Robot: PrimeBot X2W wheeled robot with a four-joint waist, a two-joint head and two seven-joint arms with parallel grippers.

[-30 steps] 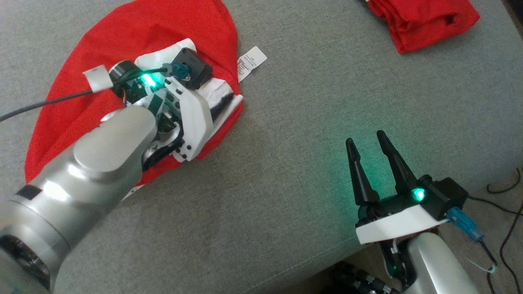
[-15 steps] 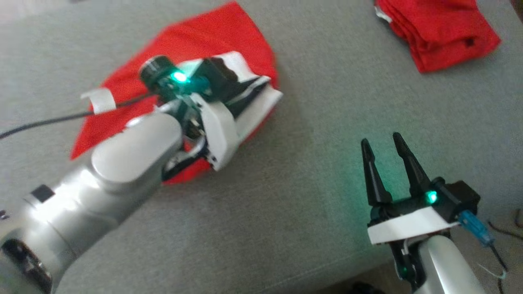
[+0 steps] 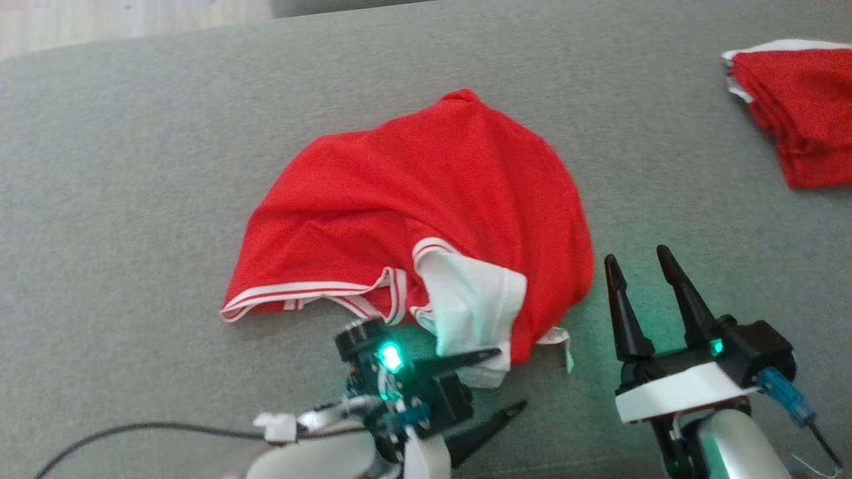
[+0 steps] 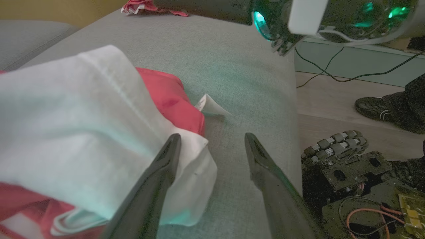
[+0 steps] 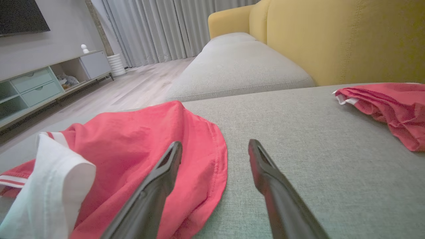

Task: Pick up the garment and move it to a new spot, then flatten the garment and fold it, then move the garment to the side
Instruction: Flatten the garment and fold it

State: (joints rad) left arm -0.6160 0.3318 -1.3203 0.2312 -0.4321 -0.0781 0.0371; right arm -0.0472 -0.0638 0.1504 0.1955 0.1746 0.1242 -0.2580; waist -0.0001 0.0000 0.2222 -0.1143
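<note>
**Spotter:** What's just changed on your side?

**Operator:** A moment ago my left end effector was down over the red garment, pinched shut. Now it has let go and pulled back to the near edge. Its jaws stand wide apart with nothing in them, though one finger brushes the white sleeve.

**Spotter:** And the right?

**Operator:** My right end effector has shifted a little. It's wide open, empty, just beside the garment's right edge.

**Spotter:** Where does the garment lie?

**Operator:** It's in the middle of the sofa cushion, in a rumpled mound. The sleeve is flopped over the front and the care label pokes out. It's well apart from the folded red pile at the far right. The head has swung, so I won't judge how far the cloth travelled.

**Spotter:** So the move's done?

**Operator:** I reckon so; the release reads as the placement. Flattening comes next, and I'd use both arms to spread that hem.
</note>
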